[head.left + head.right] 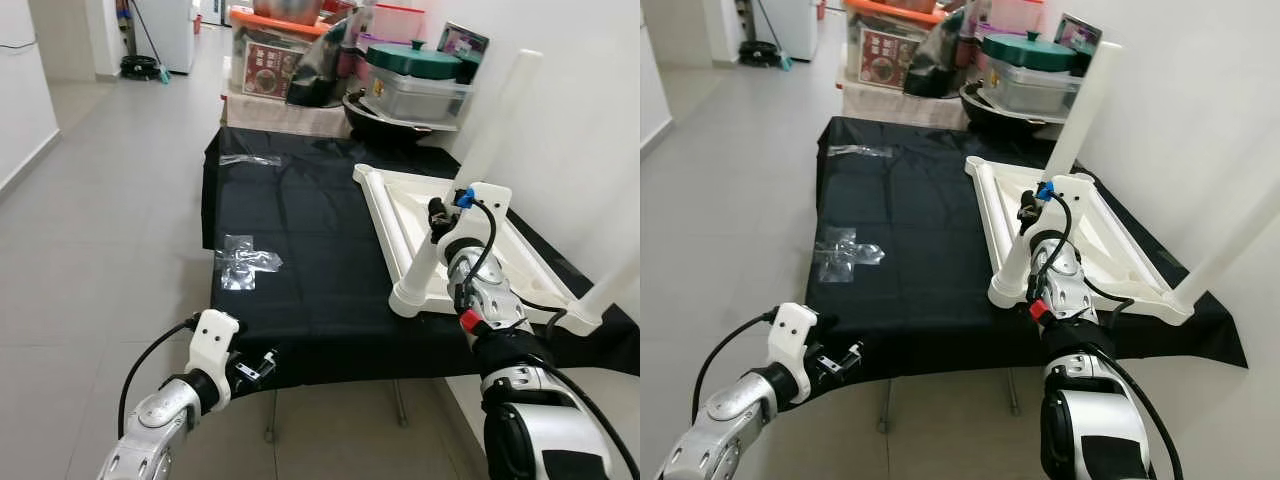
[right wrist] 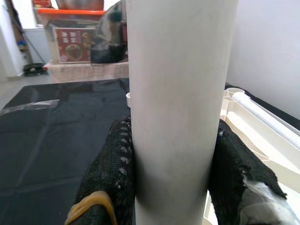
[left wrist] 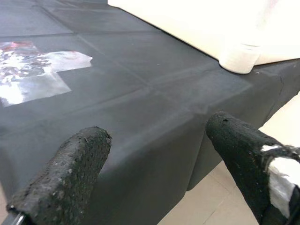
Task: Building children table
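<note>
White children's tabletop [image 1: 410, 215] upside down on the black cloth [image 1: 300, 250], toward that cloth's right side, frame rails facing up. Two white legs standing up from the tabletop's corners: one at the near-left corner [image 1: 420, 275], one at the near-right corner [image 1: 605, 290], leaning out toward the wall. Right gripper [image 2: 176, 154] clenched around the near-left leg, black fingers [image 2: 112, 164] pressed against both of its sides, partway up from the tabletop. Right arm reaching up from below the cloth's near edge, white wrist housing with a blue fitting [image 1: 465, 197] just above the grip. Left gripper [image 3: 154, 154] released, fingers spread wide with nothing between them, hanging at the near-left edge of the cloth, just off the table and well apart from the tabletop. Crumpled clear plastic wrapper [image 1: 243, 262] flat on the cloth, left of the tabletop and between it and the cloth's left edge; a second clear wrapper [image 1: 250, 159] farther back near the cloth's far-left corner. Behind the cloth's far end, a heap of household goods: green-lidded container [image 1: 412, 62], dark wok [image 1: 385, 118] beneath it, orange-lidded box with a printed label [image 1: 270, 55]. Grey tiled floor [image 1: 110, 220] to the left of the cloth, white wall to the right.
</note>
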Controlling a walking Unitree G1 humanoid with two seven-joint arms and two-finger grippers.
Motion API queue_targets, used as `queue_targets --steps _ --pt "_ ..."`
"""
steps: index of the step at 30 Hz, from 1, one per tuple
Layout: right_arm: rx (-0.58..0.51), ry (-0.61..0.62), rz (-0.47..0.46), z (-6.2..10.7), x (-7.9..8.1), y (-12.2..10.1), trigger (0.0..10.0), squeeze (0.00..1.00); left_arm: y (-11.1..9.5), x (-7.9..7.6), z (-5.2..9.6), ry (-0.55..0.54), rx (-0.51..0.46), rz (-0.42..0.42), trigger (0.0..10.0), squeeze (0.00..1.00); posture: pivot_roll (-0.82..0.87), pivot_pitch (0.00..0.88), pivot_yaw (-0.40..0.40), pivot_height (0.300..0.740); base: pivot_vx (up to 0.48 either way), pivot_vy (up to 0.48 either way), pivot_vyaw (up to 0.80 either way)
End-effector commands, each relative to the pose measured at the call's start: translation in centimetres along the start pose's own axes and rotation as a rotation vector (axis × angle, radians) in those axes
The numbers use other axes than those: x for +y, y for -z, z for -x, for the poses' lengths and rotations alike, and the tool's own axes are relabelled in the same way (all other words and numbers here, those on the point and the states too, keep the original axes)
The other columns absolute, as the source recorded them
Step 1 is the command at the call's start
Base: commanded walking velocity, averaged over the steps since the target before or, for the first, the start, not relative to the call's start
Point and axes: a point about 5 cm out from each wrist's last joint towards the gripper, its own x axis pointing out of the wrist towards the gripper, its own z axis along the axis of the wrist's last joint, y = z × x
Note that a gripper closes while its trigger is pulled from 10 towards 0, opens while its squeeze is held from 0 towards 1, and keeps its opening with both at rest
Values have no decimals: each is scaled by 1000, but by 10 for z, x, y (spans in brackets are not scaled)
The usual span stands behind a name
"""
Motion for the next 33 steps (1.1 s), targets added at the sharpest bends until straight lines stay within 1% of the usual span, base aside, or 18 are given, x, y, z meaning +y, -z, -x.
queue_targets --steps 1,2,4,9,12,13,17,19,20,21,22,24,25,26,27,28,30,33 --pt "135 -66 20 6 9 32 10000 0 0 -1 -4 -6 -9 12 10000 0 57 0 -160 740 0 0 0" --pt "136 -95 24 6 14 33 10000 0 0 -1 -4 -14 -10 9 10000 0 57 0 -160 740 0 0 0" --pt "137 -111 33 6 16 33 10000 0 0 0 -4 -18 -10 6 10000 0 55 0 -159 740 0 0 0" --pt "139 -113 62 6 15 34 10000 0 1 0 -5 -18 -5 1 10000 0 55 0 -159 740 0 0 0" --pt "132 -122 54 6 15 34 10000 0 1 0 -5 -17 -4 1 10000 0 55 0 -159 740 0 0 0" --pt "118 -138 34 7 16 33 10000 1000 1 -1 -5 -16 -3 1 10000 0 54 0 -159 740 0 0 0" --pt "96 -167 11 8 18 30 10000 1000 2 -1 -5 -15 -2 1 10000 0 54 0 -158 740 0 0 0" --pt "53 -219 -9 8 22 23 10000 1000 2 -1 -5 -14 -2 1 10000 0 54 0 -158 740 0 0 0" --pt "53 -219 -9 8 22 23 10000 1000 2 -1 -5 -14 -2 1 10000 0 54 0 -158 740 0 0 0" --pt "34 -254 -16 8 23 19 10000 1000 2 -1 -5 -14 -3 1 10000 0 53 0 -158 740 0 0 0" --pt "15 -314 1 8 26 14 10000 169 2 -2 -5 -13 -4 1 10000 0 52 0 -158 740 0 0 0" --pt "15 -314 1 8 26 14 10000 169 2 -2 -5 -13 -4 1 10000 0 52 0 -158 740 0 0 0" --pt "5 -354 16 8 28 11 10000 169 1 -2 -5 -13 -6 1 10000 0 52 0 -158 740 0 0 0" --pt "-15 -387 51 6 24 4 10000 0 1 -2 -5 -14 -8 -1 10000 0 53 0 -159 740 0 0 0" --pt "-28 -405 75 5 21 -1 10000 0 1 -1 -5 -15 -9 -1 10000 0 53 0 -159 740 0 0 0" --pt "-28 -405 75 5 21 -1 10000 0 1 -1 -5 -15 -9 -1 10000 0 53 0 -159 740 0 0 0" --pt "-34 -394 103 1 14 -7 10000 0 0 -1 -5 -18 -12 -4 10000 0 55 0 -160 740 0 0 0" --pt "-36 -380 115 0 11 -9 10000 0 0 0 -5 -23 -14 -5 10000 0 55 0 -162 740 0 0 0"
